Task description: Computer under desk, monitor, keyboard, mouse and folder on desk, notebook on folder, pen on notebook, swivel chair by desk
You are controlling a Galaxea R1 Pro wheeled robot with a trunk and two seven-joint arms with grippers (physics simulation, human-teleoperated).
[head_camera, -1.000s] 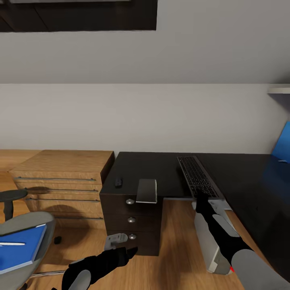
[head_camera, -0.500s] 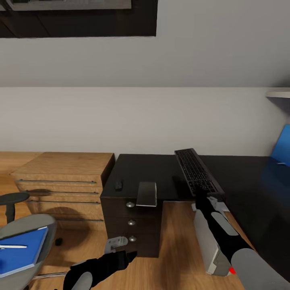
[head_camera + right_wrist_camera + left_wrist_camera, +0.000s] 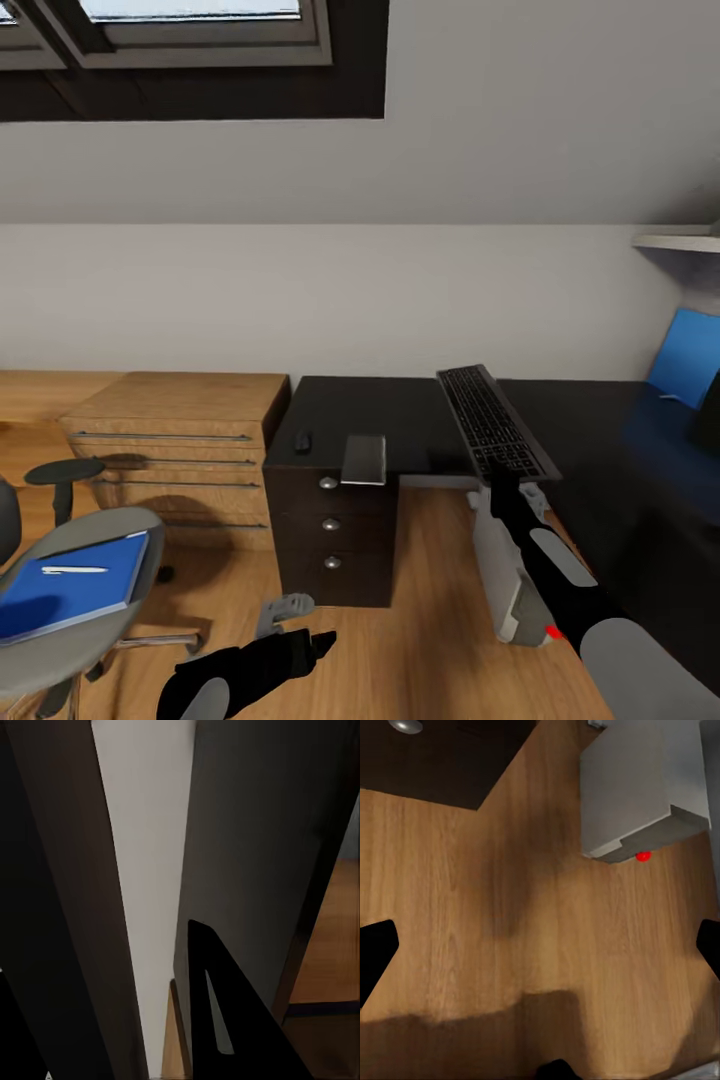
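Keyboard (image 3: 494,422): slim, silver-grey frame, dark keys. Lifted clear of the desk (image 3: 400,415), near end low, far end tilted up toward the wall. The right gripper (image 3: 503,483) pinches its near short edge; the wrist view shows a finger (image 3: 225,1020) close against a flat dark face, so it reads as clamped on the keyboard. An end grip probably keeps the arm off the desk edge while the board is carried to the monitor's side.

Desk: matt black top, running right from the keyboard; a dark monitor and a blue object stand at its far right.

Mouse (image 3: 302,439): small dark lump on the desk, left of the keyboard, well apart from it.

Notebook (image 3: 364,458): thin, grey glossy cover, between mouse and keyboard, overhanging the desk's front edge.

Computer (image 3: 497,568): light grey tower on the floor, below the keyboard, by the desk.

Folder (image 3: 72,585): bright blue, flat on the chair (image 3: 60,660) seat, far left of the desk. Pen (image 3: 74,570): thin, pale, lying on the folder.

Left gripper (image 3: 300,625): low over the floor, in front of the black drawer unit (image 3: 330,530). Fingers spread wide, nothing held; likely parked out of the way.
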